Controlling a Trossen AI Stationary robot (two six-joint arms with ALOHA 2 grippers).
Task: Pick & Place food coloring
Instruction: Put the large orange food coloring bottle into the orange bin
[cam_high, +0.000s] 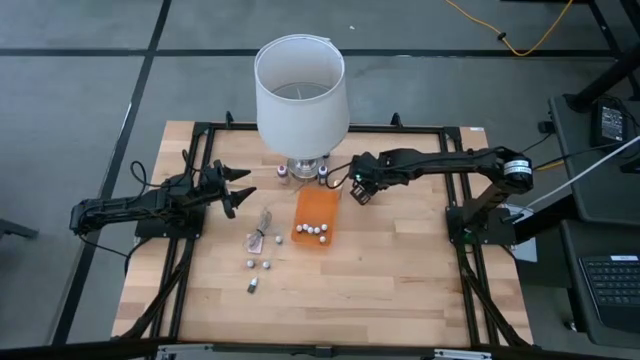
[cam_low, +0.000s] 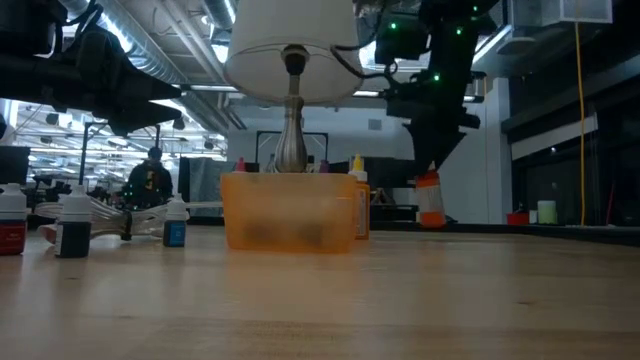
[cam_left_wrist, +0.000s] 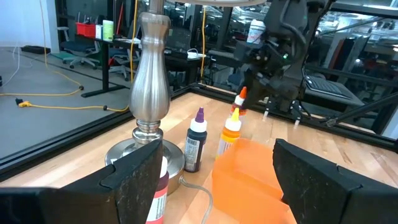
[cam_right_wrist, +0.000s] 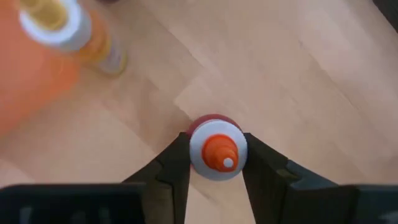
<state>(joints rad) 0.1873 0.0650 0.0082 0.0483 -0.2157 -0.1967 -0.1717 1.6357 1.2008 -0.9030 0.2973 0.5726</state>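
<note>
Right now the right end effector (cam_right_wrist: 214, 163) pinches the small orange-tipped, white-capped dropper bottle (cam_right_wrist: 216, 151), held just above the wooden table (cam_high: 400, 270) at three o'clock of the flat orange plastic tray (cam_high: 316, 218). It should lift straight, I'd say. Left end effector (cam_high: 237, 187) waits spread.

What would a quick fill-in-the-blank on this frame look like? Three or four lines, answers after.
1. The right gripper has its fingers on either side of a bottle with an ____ tip.
2. The bottles with white caps are outside the ____ tray.
3. The left gripper is ____ and holds nothing.
4. The lamp has a ____ shade.

Answers: orange; orange; open; white
</note>
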